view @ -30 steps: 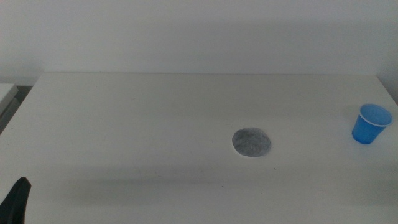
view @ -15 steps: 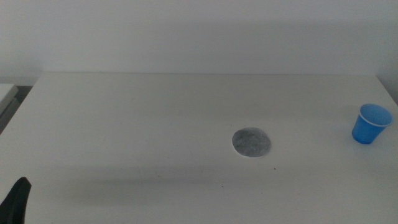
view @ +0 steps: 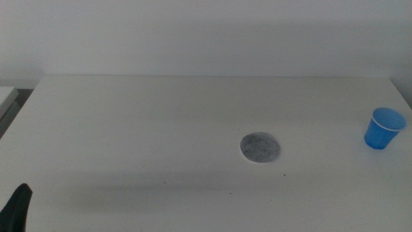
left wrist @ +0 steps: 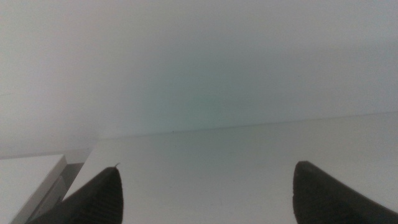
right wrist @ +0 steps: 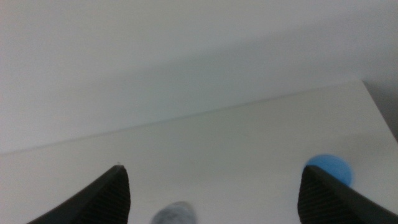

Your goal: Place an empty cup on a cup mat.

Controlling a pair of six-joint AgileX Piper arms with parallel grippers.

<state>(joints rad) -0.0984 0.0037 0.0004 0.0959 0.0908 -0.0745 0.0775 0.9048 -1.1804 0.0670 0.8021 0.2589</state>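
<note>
The cup (view: 385,128) stands upright near the right edge of the white surface (view: 141,122), well apart from the cup mat (view: 260,148) lying flat toward the middle; my left claw (left wrist: 205,196) waits at the near left corner, spread wide; my right claw (right wrist: 211,193) gapes wide too, empty.

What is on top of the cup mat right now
Nothing. The cup mat lies bare on the table; the cup stands apart near the right edge. Both grippers, left and right, are open.
</note>
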